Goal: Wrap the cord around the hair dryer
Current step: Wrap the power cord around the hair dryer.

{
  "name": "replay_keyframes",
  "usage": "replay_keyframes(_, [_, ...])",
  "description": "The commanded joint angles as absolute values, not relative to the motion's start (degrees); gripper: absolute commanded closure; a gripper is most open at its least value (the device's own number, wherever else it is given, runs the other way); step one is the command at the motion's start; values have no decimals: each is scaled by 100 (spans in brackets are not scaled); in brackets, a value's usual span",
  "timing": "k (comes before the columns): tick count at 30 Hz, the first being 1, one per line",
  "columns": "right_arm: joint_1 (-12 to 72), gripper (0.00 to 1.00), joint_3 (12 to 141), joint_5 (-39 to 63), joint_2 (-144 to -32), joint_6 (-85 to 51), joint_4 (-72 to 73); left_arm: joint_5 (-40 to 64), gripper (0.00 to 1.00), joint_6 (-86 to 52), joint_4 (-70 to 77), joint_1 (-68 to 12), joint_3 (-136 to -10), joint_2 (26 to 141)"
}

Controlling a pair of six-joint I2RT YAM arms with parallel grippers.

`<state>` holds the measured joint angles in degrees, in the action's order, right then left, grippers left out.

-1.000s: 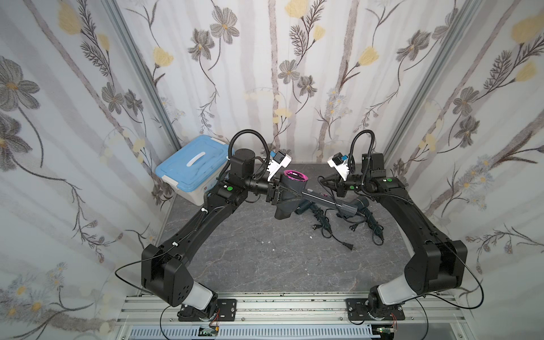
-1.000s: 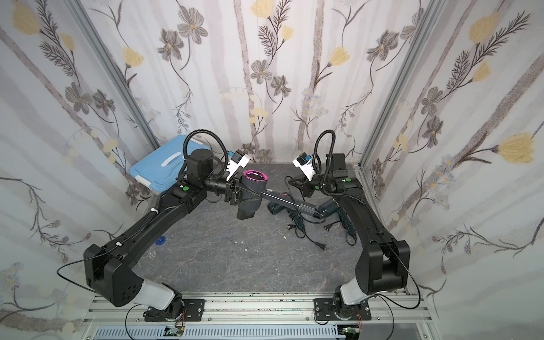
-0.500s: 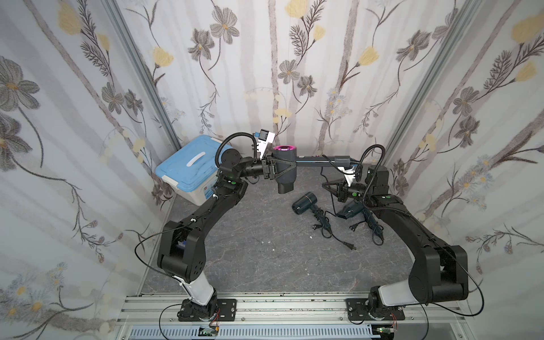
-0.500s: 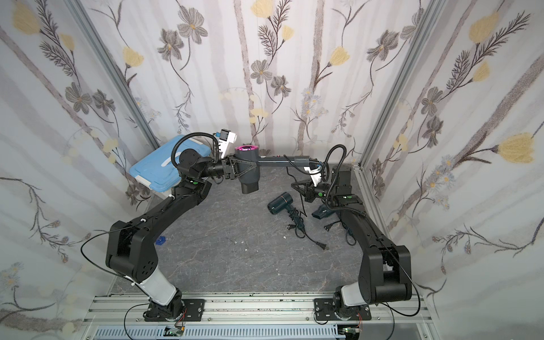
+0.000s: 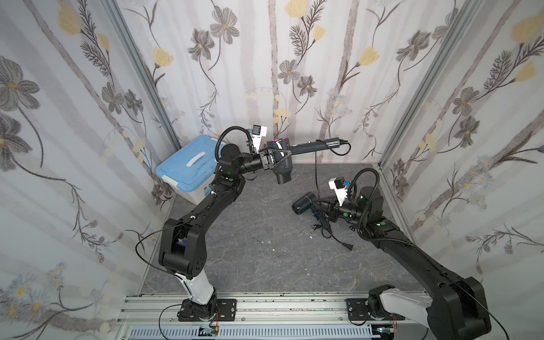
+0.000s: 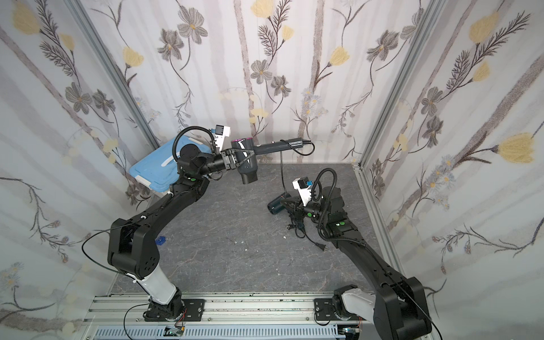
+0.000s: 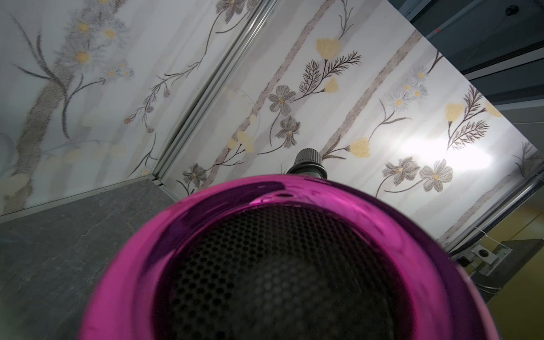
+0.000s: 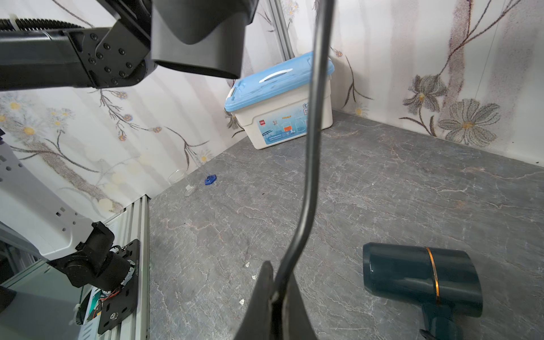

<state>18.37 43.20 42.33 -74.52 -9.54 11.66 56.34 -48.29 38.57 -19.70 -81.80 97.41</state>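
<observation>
A grey hair dryer (image 5: 283,164) with a magenta ring (image 7: 206,223) hangs in the air at the back of the table, seen in both top views. My left gripper (image 5: 287,154) is shut on its body, and its handle (image 6: 273,146) points right. The black cord (image 5: 316,173) leaves the handle's end, loops, and drops straight down. My right gripper (image 8: 276,291) is shut on the cord (image 8: 313,117) well above the table, right of the middle (image 6: 287,203). The left wrist view shows only the dryer's rear mesh, not the jaws.
A dark teal second dryer (image 5: 303,203) lies on the table beside my right gripper, with a tangle of cord (image 5: 322,223) and a plug (image 5: 350,247) in front. A blue-lidded box (image 5: 188,167) stands at the back left. A small blue piece (image 6: 159,240) lies near the left wall.
My left arm has carried the grey dryer back from over the table's middle. My right gripper has moved toward the front of the table with the cord, which now hangs taut.
</observation>
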Motion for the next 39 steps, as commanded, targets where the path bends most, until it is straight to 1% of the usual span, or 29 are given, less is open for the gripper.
replay_keyframes(1, [2176, 100, 4415, 3292, -7245, -581, -15, 4797, 100, -3378, 2522, -2057, -8564, 9605])
replay_keyframes(4, [2564, 100, 4830, 2687, -7173, -253, -1005, 4503, 100, -2354, 1190, -2237, -8852, 9616])
replay_keyframes(8, [3014, 100, 5714, 1894, -7248, 121, -2409, 4020, 100, -1146, -318, -2486, -9226, 9741])
replay_keyframes(14, [3341, 100, 7109, 1087, -7417, 471, -3886, 3349, 100, 326, -2167, -2820, -9756, 9977])
replay_keyframes(21, [3351, 100, 8138, 151, -7763, 1021, -4588, 3454, 100, 1519, -3737, -3237, -10183, 9988])
replay_keyframes(26, [3266, 100, 8574, -318, -8164, 1318, -4675, 3834, 100, 2092, -4520, -3475, -10279, 9848])
replay_keyframes(29, [2999, 100, 8789, -298, -8350, 1499, -4654, 4122, 100, 2256, -4729, -3542, -10134, 9644])
replay_keyframes(31, [2731, 100, 8858, -81, -8465, 1624, -4618, 4455, 100, 2325, -4726, -3559, -9977, 9458])
replay_keyframes(36, [2161, 100, 8875, 915, -8804, 1972, -4387, 5419, 100, 2386, -4592, -3562, -9782, 9055])
replay_keyframes(39, [1978, 100, 8862, 1501, -9030, 1996, -4178, 5799, 100, 2347, -4528, -3560, -9838, 8971])
